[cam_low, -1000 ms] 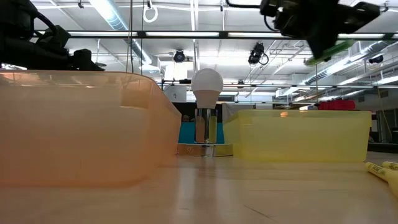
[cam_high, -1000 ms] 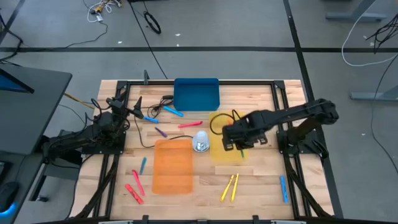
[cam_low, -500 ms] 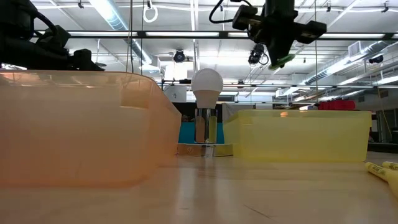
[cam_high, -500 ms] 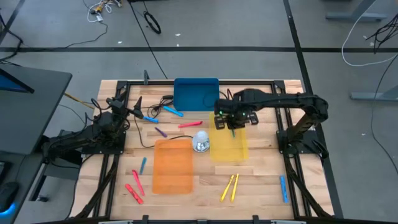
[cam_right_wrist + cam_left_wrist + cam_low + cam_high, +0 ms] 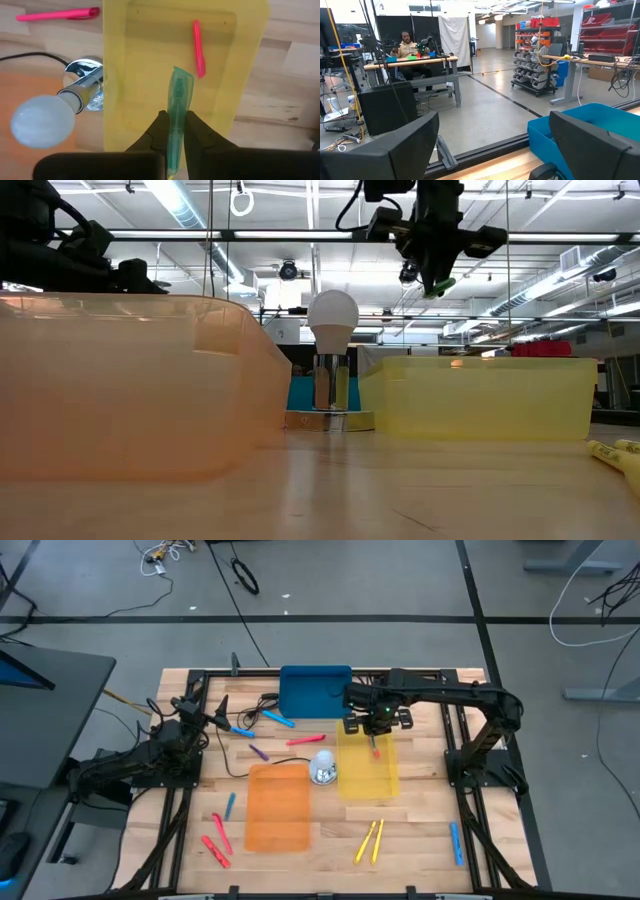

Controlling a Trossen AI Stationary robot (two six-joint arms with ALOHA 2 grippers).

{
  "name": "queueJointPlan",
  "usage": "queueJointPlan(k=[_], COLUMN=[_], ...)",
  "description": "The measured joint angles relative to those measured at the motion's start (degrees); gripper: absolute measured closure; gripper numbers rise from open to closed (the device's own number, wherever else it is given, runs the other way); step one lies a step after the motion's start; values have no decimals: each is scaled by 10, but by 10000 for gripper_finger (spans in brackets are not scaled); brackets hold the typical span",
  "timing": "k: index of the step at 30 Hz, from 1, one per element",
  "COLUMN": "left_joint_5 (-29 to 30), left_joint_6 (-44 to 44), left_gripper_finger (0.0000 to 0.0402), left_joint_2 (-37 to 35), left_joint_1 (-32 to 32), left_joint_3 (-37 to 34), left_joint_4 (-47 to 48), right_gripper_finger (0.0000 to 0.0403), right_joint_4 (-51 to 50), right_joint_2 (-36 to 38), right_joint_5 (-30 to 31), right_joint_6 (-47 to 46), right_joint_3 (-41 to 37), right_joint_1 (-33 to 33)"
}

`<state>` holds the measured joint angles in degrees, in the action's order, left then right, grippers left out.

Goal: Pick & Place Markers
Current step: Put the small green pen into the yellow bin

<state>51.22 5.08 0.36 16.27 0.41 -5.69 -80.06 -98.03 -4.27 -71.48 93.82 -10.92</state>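
Counter (image 5: 420, 830) planks carry an orange tray (image 5: 278, 805), a blue tray (image 5: 316, 690) and a yellow tray (image 5: 367, 768), with a light bulb (image 5: 323, 766) standing between orange and yellow. Right jaws (image 5: 375, 720), closed tight on a green marker (image 5: 179, 115) whose tip sticks out forward past the fingertips, hang above the yellow tray's far end, where a red marker (image 5: 199, 49) lies inside. A second ago that arm hung over the tray's middle; it has swung toward the blue tray. Left jaws (image 5: 222, 712), spread wide and empty, wait at the counter's left edge near a blue marker (image 5: 241, 730).
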Motion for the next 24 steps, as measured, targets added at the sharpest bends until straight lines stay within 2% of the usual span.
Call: queueJointPlan(k=[14,24], left_joint_5=[0,0], left_joint_6=[0,0], left_gripper_finger=[19,19], left_joint_2=[0,0], left_joint_1=[0,0], left_joint_3=[0,0], left_joint_4=[0,0], right_gripper_finger=[378,378], right_joint_4=[60,85], right_joint_2=[-1,-52], right_joint_5=[7,2], right_joint_6=[-12,18], right_joint_3=[-71,-74], right_joint_1=[0,-18])
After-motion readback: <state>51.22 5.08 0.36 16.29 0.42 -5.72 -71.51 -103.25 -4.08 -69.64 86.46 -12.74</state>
